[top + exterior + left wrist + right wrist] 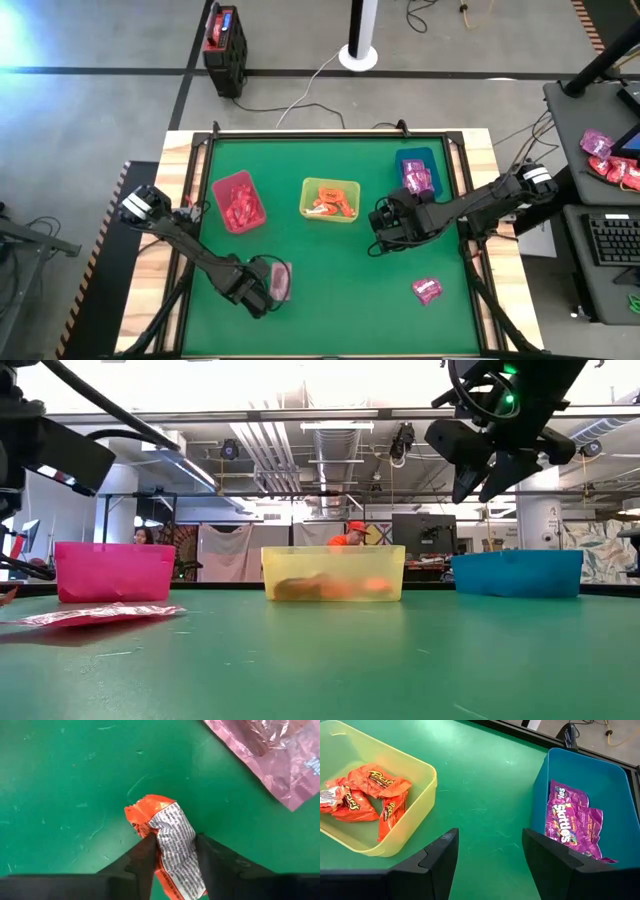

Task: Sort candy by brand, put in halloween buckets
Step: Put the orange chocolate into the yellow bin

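L gripper (174, 851), near-left of the mat, is still closing on an orange-and-white packet (170, 840) beside a pink packet (270, 755), then lift straight, carry to yellow bin (330, 199) w/ matching orange ones, release low; R gripper (490, 855) hangs open, empty, btwn yellow & blue bins (620, 785).

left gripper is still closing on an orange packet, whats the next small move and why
Probably finish closing the left gripper, then lift and carry the orange packet toward the yellow bin, since that bin already holds the matching orange wrappers.
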{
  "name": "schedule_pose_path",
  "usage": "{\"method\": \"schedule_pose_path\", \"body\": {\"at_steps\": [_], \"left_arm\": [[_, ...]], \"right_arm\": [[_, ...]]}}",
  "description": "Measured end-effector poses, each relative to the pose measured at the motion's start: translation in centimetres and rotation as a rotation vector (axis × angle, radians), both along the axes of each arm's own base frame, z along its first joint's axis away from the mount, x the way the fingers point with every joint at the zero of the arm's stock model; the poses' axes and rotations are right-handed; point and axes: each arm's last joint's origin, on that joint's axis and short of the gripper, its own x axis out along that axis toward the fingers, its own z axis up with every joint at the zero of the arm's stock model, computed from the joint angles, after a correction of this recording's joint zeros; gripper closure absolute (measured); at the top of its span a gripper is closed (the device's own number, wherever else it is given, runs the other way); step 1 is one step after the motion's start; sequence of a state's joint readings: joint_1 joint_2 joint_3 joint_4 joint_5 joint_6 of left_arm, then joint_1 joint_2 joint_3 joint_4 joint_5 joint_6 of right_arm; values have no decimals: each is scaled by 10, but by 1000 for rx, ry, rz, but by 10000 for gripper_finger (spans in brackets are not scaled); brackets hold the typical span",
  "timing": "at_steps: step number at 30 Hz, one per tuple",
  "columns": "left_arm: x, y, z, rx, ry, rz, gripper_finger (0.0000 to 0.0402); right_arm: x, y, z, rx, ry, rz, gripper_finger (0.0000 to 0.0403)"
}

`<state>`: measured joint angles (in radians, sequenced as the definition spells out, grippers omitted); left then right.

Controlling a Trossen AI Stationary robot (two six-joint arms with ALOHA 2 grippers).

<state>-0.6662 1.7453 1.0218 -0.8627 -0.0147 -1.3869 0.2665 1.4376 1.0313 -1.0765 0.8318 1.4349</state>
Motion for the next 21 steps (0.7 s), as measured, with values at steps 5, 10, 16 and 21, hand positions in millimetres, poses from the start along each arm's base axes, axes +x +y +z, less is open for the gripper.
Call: {"method": "schedule_pose_path", "body": {"at_steps": [5,10,16,21], "left_arm": [[1,-1,7,-16,-18,-48,350],[12,-8,22,-31,-85,-159,396],[27,-12,53,91,-191,-329,397],[42,7,85,364,-228,-431,401]], "right_arm": [[1,0,0,1,-3,6,190],[1,0,0,1,-4,6,190],[1,0,-1,2,-4,6,190],[1,0,-1,2,-6,5,190]]}}
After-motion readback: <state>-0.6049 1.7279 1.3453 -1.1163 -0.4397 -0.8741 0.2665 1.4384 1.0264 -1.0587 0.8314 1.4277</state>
